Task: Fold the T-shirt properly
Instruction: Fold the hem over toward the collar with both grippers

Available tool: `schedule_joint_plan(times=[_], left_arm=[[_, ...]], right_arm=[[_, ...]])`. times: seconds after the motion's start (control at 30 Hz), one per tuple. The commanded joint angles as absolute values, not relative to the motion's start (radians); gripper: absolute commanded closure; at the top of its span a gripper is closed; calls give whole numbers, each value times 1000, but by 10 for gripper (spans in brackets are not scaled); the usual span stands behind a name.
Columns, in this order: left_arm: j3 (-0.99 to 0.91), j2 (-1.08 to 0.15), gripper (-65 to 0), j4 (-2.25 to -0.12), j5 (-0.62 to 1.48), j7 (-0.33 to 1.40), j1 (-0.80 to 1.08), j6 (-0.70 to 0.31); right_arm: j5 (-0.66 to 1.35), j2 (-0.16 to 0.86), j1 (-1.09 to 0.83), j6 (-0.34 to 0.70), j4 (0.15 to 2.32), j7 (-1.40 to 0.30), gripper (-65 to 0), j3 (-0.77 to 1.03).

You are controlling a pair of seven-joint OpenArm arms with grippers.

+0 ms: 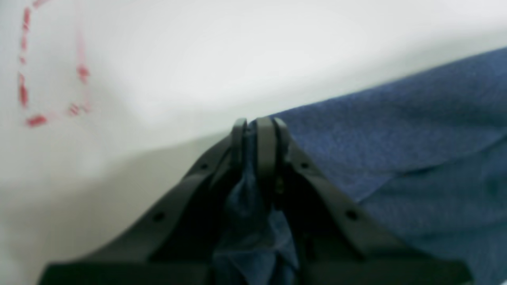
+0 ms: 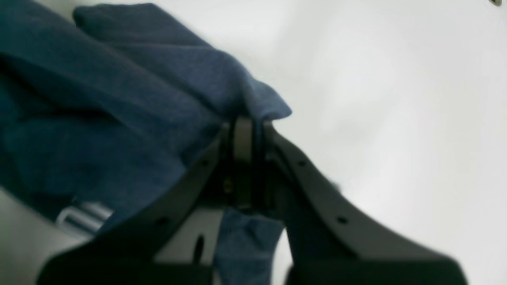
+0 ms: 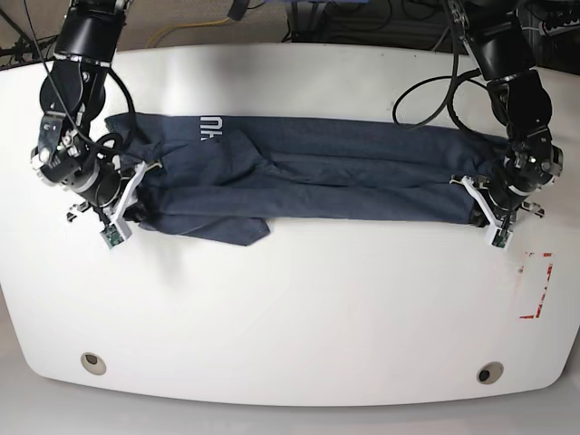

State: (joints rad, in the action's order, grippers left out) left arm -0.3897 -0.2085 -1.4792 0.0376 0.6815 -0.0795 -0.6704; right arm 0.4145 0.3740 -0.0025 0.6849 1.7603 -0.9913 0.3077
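A: Listing near to far. Item one, front of the table point(image 3: 290, 335): bare white top, two small round fittings point(image 3: 91, 362) near the front edge, dashed red marking point(image 3: 536, 285) toward the base view's right.

B: Item two, the grippers?

A: Left gripper point(image 3: 485, 207), at the base view's right: jaws pressed together on a pinch of the T-shirt point(image 3: 317, 186), blue cloth bunched between the fingers in its wrist view. Right gripper point(image 3: 136, 186), at the base view's left: likewise clamped on fabric, a fold of cloth caught at the fingertips and a tail hanging below them.

B: Item three, the garment itself?

A: T-shirt, dark navy, lying mid-table as a long narrow band. Long axis runs side to side, from one gripper to the other. White lettering point(image 3: 210, 125) shows on the far edge near the right gripper's end. A loose flap point(image 3: 240, 231) pokes out toward the front on that same side.

B: Which relation governs the coming move?

A: Each arm holds one end, so the cloth stretches inward from both sets of fingers, toward the table's middle. Neither arm is clearly nearer the bulk; the right gripper's end looks fuller and less tidy. My judgement: a fold across the long axis would bring one end over toward the other.

B: Item four, far side?

A: Rear table edge, then cables point(image 3: 426, 91) and the arm bases.
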Motion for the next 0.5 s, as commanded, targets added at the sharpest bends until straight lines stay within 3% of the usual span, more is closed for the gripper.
schedule_joint_plan(times=[0.0,0.3,0.37,0.47], left_arm=[[-392,-222,-6,-1501,48,657,-85,-674],[-390,-265,-11,-1500,45,657,-30,-674],[-389,-286,-13,-1498,45,657,-18,-674],[-384,-309,-60,-1461,45,657,-18,-674]], right_arm=[[418,386,-21,688,1797,-974,0,314],[415,364,-110,685,1753,-972,0,374],[415,372,-113,684,1722,-970,-35,374],[415,375,-105,682,1666,-964,-173,389]])
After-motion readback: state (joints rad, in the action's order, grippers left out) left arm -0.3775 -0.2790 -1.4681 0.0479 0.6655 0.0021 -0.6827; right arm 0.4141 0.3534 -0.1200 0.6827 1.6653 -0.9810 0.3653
